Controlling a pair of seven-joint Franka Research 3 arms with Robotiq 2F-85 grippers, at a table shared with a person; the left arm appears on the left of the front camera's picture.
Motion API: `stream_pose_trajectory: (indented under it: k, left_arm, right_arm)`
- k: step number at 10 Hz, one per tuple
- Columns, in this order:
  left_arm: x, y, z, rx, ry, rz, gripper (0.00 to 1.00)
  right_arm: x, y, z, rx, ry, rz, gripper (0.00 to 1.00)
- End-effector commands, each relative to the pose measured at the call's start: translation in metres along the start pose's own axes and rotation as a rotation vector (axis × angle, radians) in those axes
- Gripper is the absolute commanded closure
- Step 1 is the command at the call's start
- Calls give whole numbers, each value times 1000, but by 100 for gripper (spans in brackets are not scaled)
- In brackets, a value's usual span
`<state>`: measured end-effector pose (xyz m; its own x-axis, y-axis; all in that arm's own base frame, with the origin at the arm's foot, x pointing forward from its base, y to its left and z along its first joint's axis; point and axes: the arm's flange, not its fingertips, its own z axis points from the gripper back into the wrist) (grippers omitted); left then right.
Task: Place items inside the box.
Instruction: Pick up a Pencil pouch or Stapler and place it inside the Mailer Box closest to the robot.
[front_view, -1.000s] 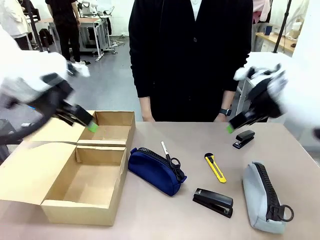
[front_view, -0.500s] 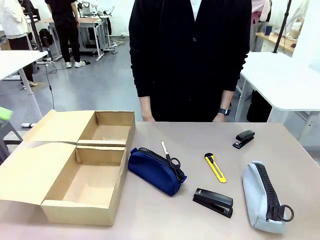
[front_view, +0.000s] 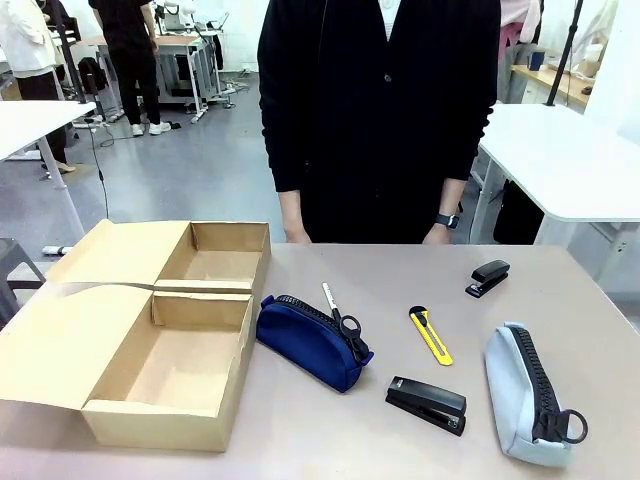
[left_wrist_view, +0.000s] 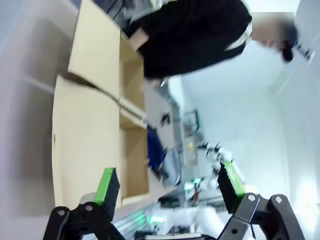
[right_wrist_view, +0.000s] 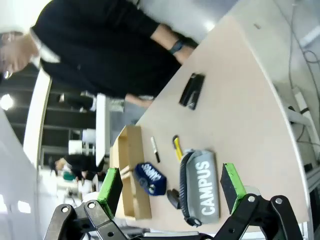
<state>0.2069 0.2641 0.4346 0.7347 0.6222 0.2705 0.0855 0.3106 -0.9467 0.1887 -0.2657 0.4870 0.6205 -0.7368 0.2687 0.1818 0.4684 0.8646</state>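
Six loose items and nothing in the box yet, so my read is you're at the very first pick.

Front view: the box takes the 9 o'clock side of the bench, flaps folded out, both compartments bare. The navy pouch lies just beside its wall with a white pen lying behind it. Going toward 3 o'clock you've got the yellow knife, the near stapler at about 5, the grey-blue pouch at 4, and the far stapler up at 2. The person stands at 12, hands at the bench edge.

Left wrist view: the left tool is spread wide with nothing between the pads, well above the box. I'd give it the navy pouch, since that's nearest the box.

Right wrist view: the right tool is also wide open and empty, drawn back and facing the grey-blue pouch. Close across the pouch's narrow width, not its length. It looks soft, so expect it to sag. Carry it high enough to clear the box wall, and send one arm across at a time.
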Motion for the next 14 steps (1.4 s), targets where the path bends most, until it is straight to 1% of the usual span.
stream_pose_trajectory:
  k: [1, 6, 7, 8, 9, 10, 11, 12, 13, 14]
  left_arm:
    - [-4, -7, -8, 42, 83, -40, 0]
    - [-4, -7, -8, 42, 83, -40, 0]
    - [-4, -7, -8, 42, 83, -40, 0]
    - [-4, -7, -8, 42, 83, -40, 0]
    - [-4, -7, -8, 42, 83, -40, 0]
    - [-4, -7, -8, 42, 83, -40, 0]
    - [-4, -7, -8, 42, 83, -40, 0]
    - [-4, -7, -8, 42, 83, -40, 0]
    - [-4, -7, -8, 42, 83, -40, 0]
    - [-4, -7, -8, 42, 83, -40, 0]
  right_arm:
    - [-7, 23, -2, 25, 36, 79, 0]
    - [-7, 23, -2, 25, 36, 79, 0]
    - [-7, 28, -7, 3, 45, 55, 0]
    - [-1, 35, -31, 36, 132, 239, 0]
    - [3, 42, -48, 1, 168, 292, 0]
    - [10, 53, -78, -69, 197, 296, 0]
    - [12, 64, -105, -137, 227, 406, 0]
    - [14, 70, -123, -194, 271, 436, 0]
    - [32, 57, -94, -14, 251, 301, 0]
    - [41, 35, -63, 51, 270, 218, 0]
